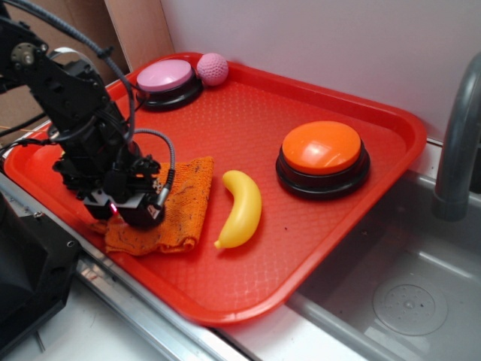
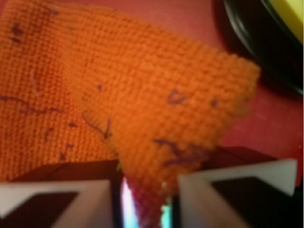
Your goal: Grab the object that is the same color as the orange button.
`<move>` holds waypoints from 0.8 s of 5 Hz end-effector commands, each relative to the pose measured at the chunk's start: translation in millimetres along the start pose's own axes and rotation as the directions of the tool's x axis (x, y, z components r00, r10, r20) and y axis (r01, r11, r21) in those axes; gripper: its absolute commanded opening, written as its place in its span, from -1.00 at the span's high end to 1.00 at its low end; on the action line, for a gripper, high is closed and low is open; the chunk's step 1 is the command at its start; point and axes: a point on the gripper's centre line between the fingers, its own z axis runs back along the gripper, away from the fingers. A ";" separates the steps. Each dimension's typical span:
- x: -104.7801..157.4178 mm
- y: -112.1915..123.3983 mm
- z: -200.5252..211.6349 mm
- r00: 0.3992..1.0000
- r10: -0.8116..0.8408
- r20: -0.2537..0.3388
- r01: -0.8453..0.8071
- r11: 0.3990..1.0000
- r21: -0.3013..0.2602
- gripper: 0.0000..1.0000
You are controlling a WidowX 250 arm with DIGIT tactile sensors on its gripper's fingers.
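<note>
The gripper (image 1: 135, 207) is sitting low over the left front part of the red tray (image 1: 248, 289), and its jaws are closing on a corner of the orange knitted cloth (image 1: 184, 203). In the wrist view the two white fingers (image 2: 52, 197) are standing close together with a fold of the cloth (image 2: 156, 118) pinched in the narrow gap between them, and that corner is rising up toward the camera while the rest of the cloth is lying flat on the tray. The fingertips themselves are blurred, so the grip looks firm but may only be a light pinch. Just right of the cloth a yellow toy banana (image 1: 242, 208) is lying on the tray, apart from it. The orange button (image 1: 322, 156) is sitting well off to the right, toward the back of the tray. A pink button (image 1: 165, 77) is resting at the far left corner with a pink dimpled ball (image 1: 212, 68) just beside it. A black rim with a yellow dome (image 2: 275, 33) is showing at the wrist view's top right.
</note>
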 end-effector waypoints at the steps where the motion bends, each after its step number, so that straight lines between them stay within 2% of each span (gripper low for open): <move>1: 40.4 -5.6 47.3 0.997 -0.071 -0.022 0.072 0.996 0.045 1.00; 2: 62.3 -6.9 70.7 0.998 -0.066 -0.012 0.067 0.998 0.023 1.00; 3: 94.6 -8.3 114.9 0.997 -0.081 0.019 0.081 0.997 -0.003 1.00; 4: 117.2 -5.2 141.4 0.996 -0.079 0.048 0.079 0.997 -0.010 1.00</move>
